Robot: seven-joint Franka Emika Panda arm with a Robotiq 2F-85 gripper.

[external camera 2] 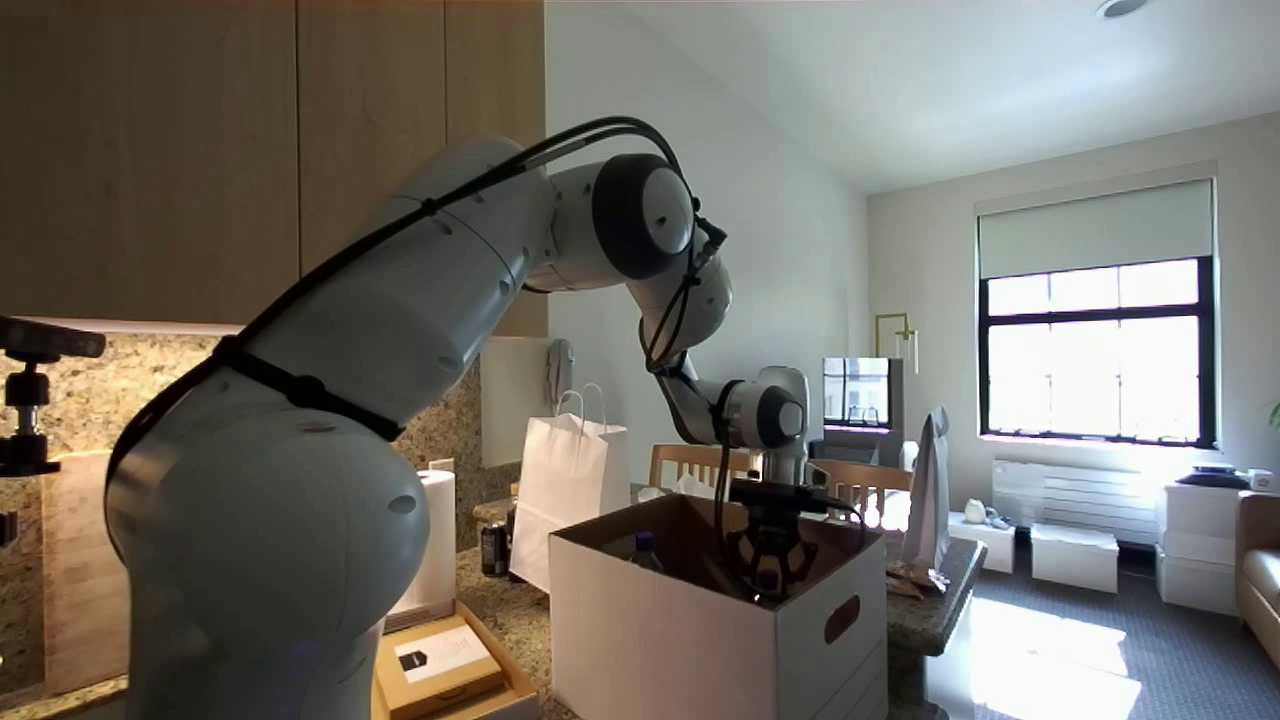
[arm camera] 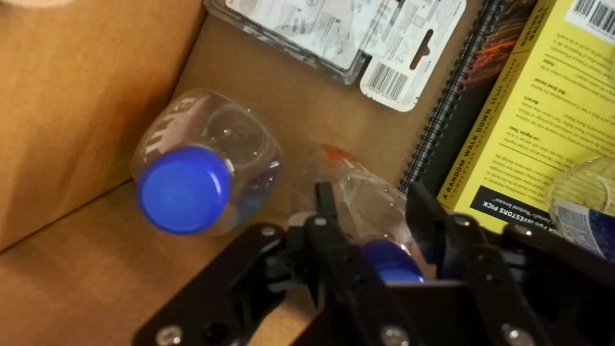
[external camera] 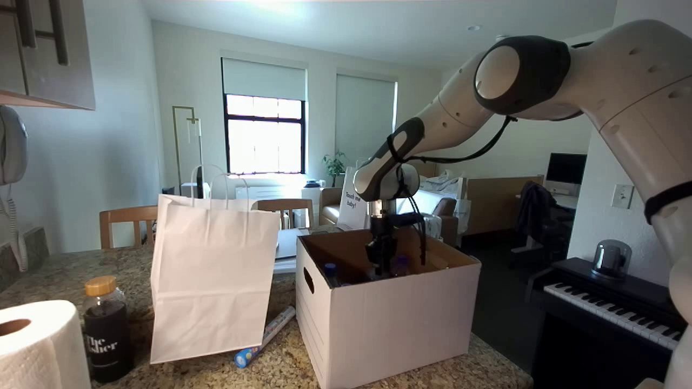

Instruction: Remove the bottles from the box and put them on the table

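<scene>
Bottle [arm camera: 372, 206] only partly visible behind the fingers [arm camera: 425, 223]

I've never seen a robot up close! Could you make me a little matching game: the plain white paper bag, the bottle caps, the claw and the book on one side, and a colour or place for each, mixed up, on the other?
Things
1. Plain white paper bag
2. Bottle caps
3. Claw
4. Book

Colours and places
A. Yellow
B. Hanging down into the box from above
C. On the countertop, beside the box
D. Blue

Right pairs: 1-C, 2-D, 3-B, 4-A
</scene>
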